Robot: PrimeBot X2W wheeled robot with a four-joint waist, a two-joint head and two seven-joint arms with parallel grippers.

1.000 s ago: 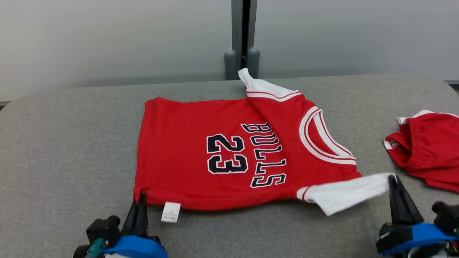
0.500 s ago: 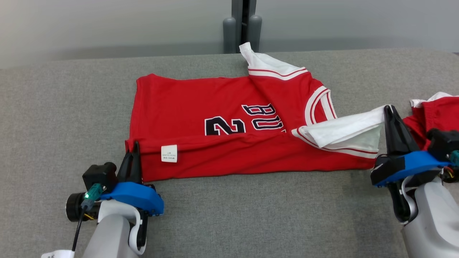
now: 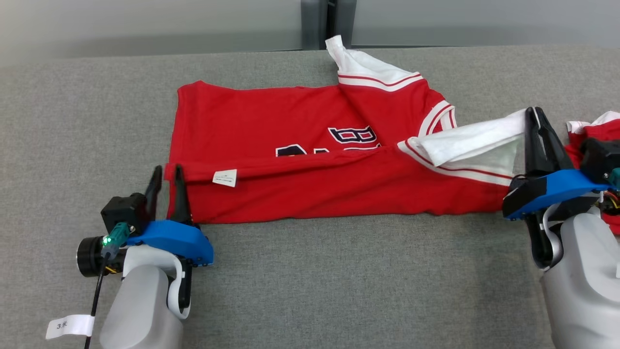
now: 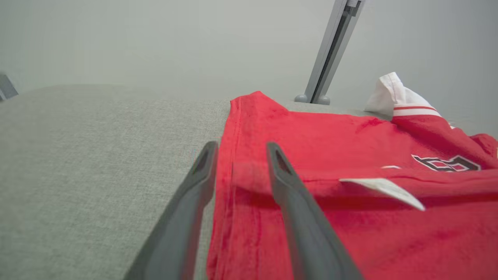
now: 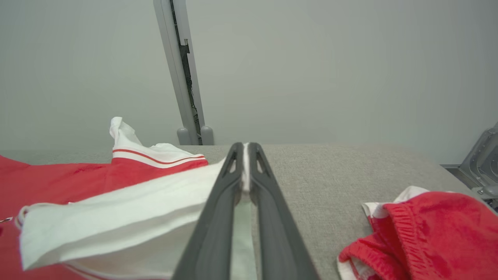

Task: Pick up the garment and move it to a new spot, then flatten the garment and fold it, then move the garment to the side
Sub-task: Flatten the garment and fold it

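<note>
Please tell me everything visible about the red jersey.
The red jersey looks like soft knit, with white sleeves and dark lettering half hidden. Its near edge is folded over the front, showing a white label. It lies on the grey surface. The right pincer grips one sleeve; the open left pincer straddles its hem corner.

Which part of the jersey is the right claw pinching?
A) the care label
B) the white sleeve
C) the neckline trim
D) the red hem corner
B: the right claw is shut on the white sleeve of the jersey, with white cloth caught between its closed jaws.
</note>
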